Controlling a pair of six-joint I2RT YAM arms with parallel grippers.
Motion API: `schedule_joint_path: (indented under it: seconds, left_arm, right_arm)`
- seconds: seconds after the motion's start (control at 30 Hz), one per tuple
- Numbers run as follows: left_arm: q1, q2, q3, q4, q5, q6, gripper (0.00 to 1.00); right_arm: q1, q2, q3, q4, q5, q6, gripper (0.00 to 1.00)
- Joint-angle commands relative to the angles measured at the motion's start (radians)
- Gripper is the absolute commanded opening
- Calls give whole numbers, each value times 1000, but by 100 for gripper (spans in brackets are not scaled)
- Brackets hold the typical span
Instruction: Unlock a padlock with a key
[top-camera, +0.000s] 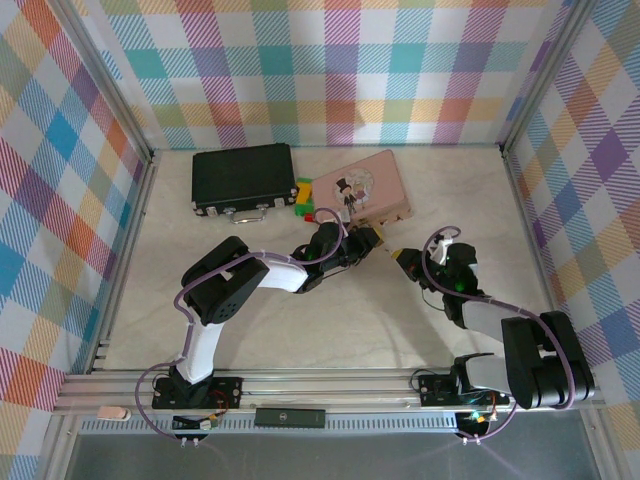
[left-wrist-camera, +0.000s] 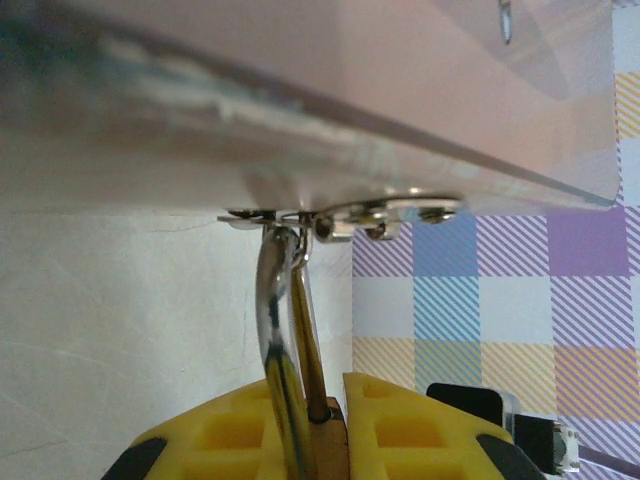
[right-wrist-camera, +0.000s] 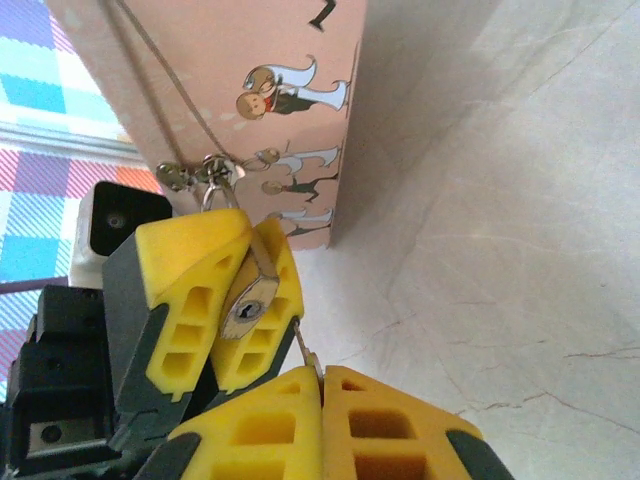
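Note:
The small brass padlock (right-wrist-camera: 247, 309) hangs by its silver shackle (left-wrist-camera: 272, 300) from the latch of the pink tin box (top-camera: 360, 185). My left gripper (left-wrist-camera: 330, 435) is shut on the padlock's body, at the box's front corner (top-camera: 368, 243). In the right wrist view its yellow fingers (right-wrist-camera: 190, 270) frame the padlock, and the keyhole faces the camera. My right gripper (right-wrist-camera: 322, 400) is shut on the key (right-wrist-camera: 306, 350). The thin blade pokes out just below and right of the keyhole, outside it, near the left finger's edge.
A black case (top-camera: 243, 177) lies at the back left of the pink box, with coloured toy blocks (top-camera: 303, 195) between them. Plaid walls and metal frame posts enclose the pale table (top-camera: 330, 320). Both arms meet mid-table.

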Motion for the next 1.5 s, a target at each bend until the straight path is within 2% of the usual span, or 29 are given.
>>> schedule_joint_path:
  seconds: [0.0,0.53,1.0,1.27,1.47]
  left_arm:
    - [-12,7,0,32,-20,-61,0]
    - [-18,18,13,28,-23,-62,0]
    - [-19,22,22,22,-22,-68,0]
    - [-22,24,24,22,-31,-69,0]
    - [-26,23,26,23,-35,-72,0]
  right_arm:
    - [0,0,-9,77,21,35,0]
    - [50,110,38,203,7,83,0]
    - [56,97,34,218,17,94,0]
    - [57,34,19,150,40,79,0]
    - [60,64,29,181,40,92,0]
